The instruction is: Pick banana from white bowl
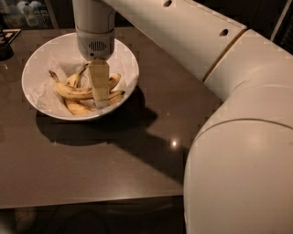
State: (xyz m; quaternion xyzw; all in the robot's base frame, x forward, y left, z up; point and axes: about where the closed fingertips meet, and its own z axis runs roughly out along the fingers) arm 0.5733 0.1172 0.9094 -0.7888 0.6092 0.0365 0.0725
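The white bowl (121,57) sits at the back left of the dark table, with a crinkled white liner and several yellow bananas in it. The banana (72,91), long and curved with a brown stem at its left end, lies across the middle of the bowl on top of the shorter ones. My gripper (100,98) hangs straight down over the bowl from above, its pale fingers (99,82) over the right part of the banana pile, tips still just above the bananas.
The dark brown table (91,169) stretches out in front of the bowl to its front edge. My big white arm (238,137) fills the right side. A dark object (5,45) stands at the far left edge. Bottles (27,13) show behind the table.
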